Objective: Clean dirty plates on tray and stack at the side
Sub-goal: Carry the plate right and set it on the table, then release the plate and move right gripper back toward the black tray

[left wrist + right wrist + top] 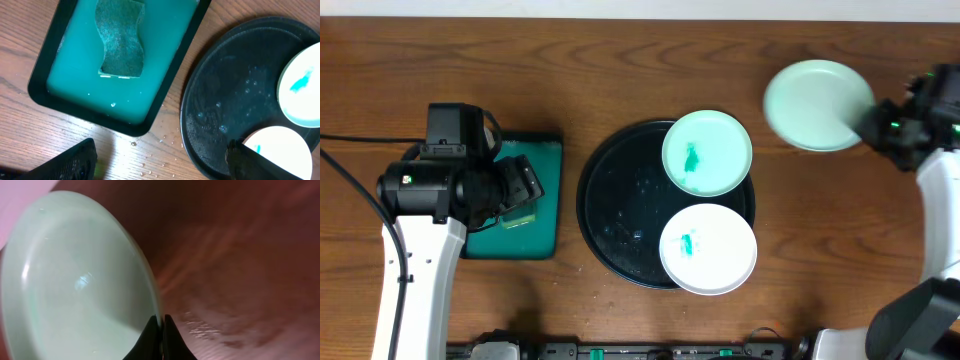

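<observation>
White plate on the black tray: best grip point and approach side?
Pinch its lower-right rim, coming from the right: that edge of the white plate overhangs the tray rim, so jaws can straddle it. The smeared mint plate blocks its far side.

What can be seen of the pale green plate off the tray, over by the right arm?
The pale mint-green plate is small, round and shallow, with a low raised rim and a glossy, ceramic-looking surface that catches the light. No green smear shows on it. It sits to the right of the black tray, clear of it. The right gripper pinches its rim, shut on the edge. Whether it rests on the wooden table or hangs just above cannot be told.
</observation>
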`<action>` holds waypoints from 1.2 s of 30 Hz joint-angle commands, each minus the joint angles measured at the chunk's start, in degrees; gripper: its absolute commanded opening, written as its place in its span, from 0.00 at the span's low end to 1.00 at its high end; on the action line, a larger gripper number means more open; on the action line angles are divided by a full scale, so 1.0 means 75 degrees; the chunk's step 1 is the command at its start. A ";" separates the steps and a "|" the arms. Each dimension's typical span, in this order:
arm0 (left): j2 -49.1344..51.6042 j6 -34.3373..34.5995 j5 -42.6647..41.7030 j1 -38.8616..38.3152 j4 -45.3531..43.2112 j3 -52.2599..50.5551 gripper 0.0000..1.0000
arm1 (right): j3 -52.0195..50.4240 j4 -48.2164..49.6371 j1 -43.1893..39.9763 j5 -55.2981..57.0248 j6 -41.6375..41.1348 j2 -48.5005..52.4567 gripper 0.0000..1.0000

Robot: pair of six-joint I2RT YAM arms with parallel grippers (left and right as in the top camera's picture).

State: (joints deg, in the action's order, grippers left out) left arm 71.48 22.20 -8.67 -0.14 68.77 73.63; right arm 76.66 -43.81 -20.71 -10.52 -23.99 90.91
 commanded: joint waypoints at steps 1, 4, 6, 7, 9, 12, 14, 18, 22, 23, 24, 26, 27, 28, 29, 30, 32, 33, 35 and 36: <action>0.0015 -0.0099 0.0012 -0.0029 0.0015 -0.0038 0.83 | -0.0055 -0.0073 -0.0708 -0.0353 -0.0140 0.0527 0.01; 0.0015 -0.0099 0.0012 -0.0029 0.0015 -0.0038 0.83 | -0.0055 -0.0032 -0.1139 -0.0353 -0.0143 0.0991 0.01; 0.0015 -0.0099 0.0012 -0.0029 0.0015 -0.0038 0.83 | -0.0055 0.0015 -0.1309 -0.0353 -0.0143 0.1335 0.01; 0.0015 -0.0099 0.0012 -0.0029 0.0017 -0.0038 0.83 | -0.0055 0.0029 -0.1361 -0.0344 -0.0143 0.1486 0.01; 0.0015 -0.0099 0.0012 -0.0029 0.0017 -0.0038 0.83 | -0.0055 0.0102 -0.1460 -0.0321 -0.0143 0.1833 0.01; 0.0015 -0.0102 0.0012 -0.0029 0.0023 -0.0038 0.83 | -0.0055 0.0227 -0.1574 -0.0321 -0.0140 0.2288 0.01; 0.0015 -0.0102 0.0012 -0.0029 0.0026 -0.0038 0.83 | -0.0052 0.0251 -0.1600 -0.0323 -0.0137 0.2442 0.01; 0.0015 -0.0102 0.0012 -0.0029 0.0020 -0.0038 0.83 | -0.0044 0.0219 -0.1597 -0.0446 0.0055 0.2413 0.11; 0.0015 -0.0102 0.0012 -0.0029 0.0020 -0.0038 0.83 | -0.0038 0.0189 -0.1597 -0.0685 0.0122 0.1982 0.54; 0.0015 -0.0102 0.0012 -0.0029 0.0020 -0.0038 0.83 | -0.0026 0.0181 -0.1594 -0.0714 0.0128 0.1807 0.70; 0.0015 -0.0102 0.0012 -0.0029 0.0023 -0.0038 0.83 | -0.0023 0.0181 -0.1582 -0.0766 0.0230 0.1597 0.77; 0.0015 -0.0102 0.0012 -0.0029 0.0023 -0.0038 0.83 | -0.0023 0.0152 -0.1518 -0.1000 0.0516 0.1096 0.88; 0.0015 -0.0102 0.0012 -0.0029 0.0023 -0.0038 0.83 | -0.0023 0.0117 -0.1457 -0.1180 0.0726 0.0807 0.88; 0.0015 -0.0102 0.0012 -0.0029 0.0023 -0.0038 0.83 | -0.0023 0.0038 -0.1367 -0.1338 0.0915 0.0507 0.89; 0.0015 -0.0099 0.0012 -0.0029 0.0023 -0.0038 0.83 | -0.0023 -0.0108 -0.1262 -0.1469 0.1043 0.0201 0.90; 0.0015 -0.0102 0.0012 -0.0029 0.0023 -0.0038 0.83 | -0.0023 -0.0291 -0.1125 -0.1466 0.1072 -0.0111 0.92; 0.0015 -0.0102 0.0012 -0.0029 0.0026 -0.0038 0.83 | -0.0023 -0.0828 -0.0781 -0.1431 0.1070 -0.0673 0.98; 0.0015 -0.0102 0.0012 -0.0029 0.0029 -0.0038 0.83 | -0.0023 -0.1151 -0.0586 -0.1431 0.1070 -0.0898 0.99; 0.0015 -0.0102 0.0012 -0.0029 0.0055 -0.0038 0.84 | -0.0023 -0.1856 -0.0172 -0.1364 0.1064 -0.1250 0.99; 0.0015 -0.0102 0.0012 -0.0029 0.0073 -0.0038 0.83 | -0.0026 -0.2203 0.0047 -0.1332 0.1058 -0.1370 0.98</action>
State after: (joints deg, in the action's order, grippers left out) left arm 71.48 22.20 -8.67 -0.14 68.88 73.63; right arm 76.44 -56.73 -24.12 -19.75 -17.28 82.46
